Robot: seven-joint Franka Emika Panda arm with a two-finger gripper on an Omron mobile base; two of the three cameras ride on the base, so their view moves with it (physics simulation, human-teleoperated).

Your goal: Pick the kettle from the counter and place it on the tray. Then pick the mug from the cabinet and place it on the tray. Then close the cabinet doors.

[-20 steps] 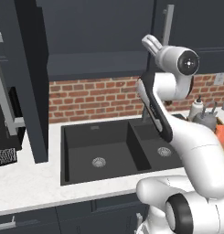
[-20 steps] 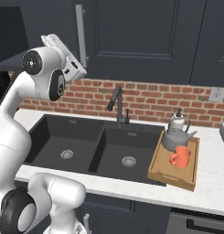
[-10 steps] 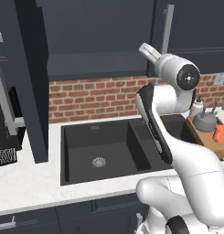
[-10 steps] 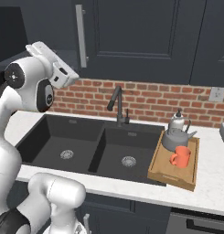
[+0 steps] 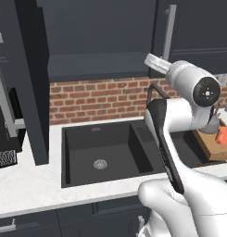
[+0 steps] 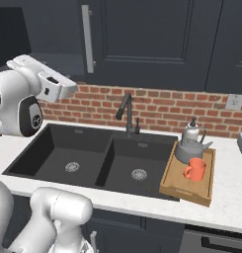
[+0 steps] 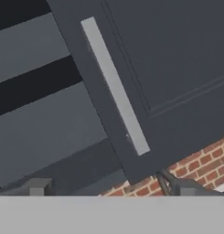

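The grey kettle [image 6: 190, 144] and the orange mug [image 6: 195, 169] both stand on the wooden tray [image 6: 185, 191], which rests on the white counter [image 6: 226, 197] right of the sink. From the left base view my arm half hides the kettle [image 5: 211, 124], with the mug [image 5: 223, 135] beside it. My gripper [image 7: 112, 189] is open and empty, raised in front of the wall cabinet [image 5: 101, 37]. It faces the right cabinet door [image 7: 177, 68], which looks shut, and its silver bar handle [image 7: 114, 84]. The left cabinet door [image 5: 31, 83] stands swung open. The shelf [image 5: 98, 65] shows bare.
A dark double sink [image 6: 83, 158] with a black faucet [image 6: 126, 112] lies below my hand [image 6: 53, 84]. Behind it runs a brick backsplash [image 5: 96, 99]. A dark appliance [image 5: 3, 139] stands on the counter [image 5: 27, 185] beyond the open door. Lower drawers [image 6: 142, 232] run under the front edge.
The arm has swung and the hand has sunk slightly in front of the cabinet. The gripper stays open; kettle, mug and tray have not moved.
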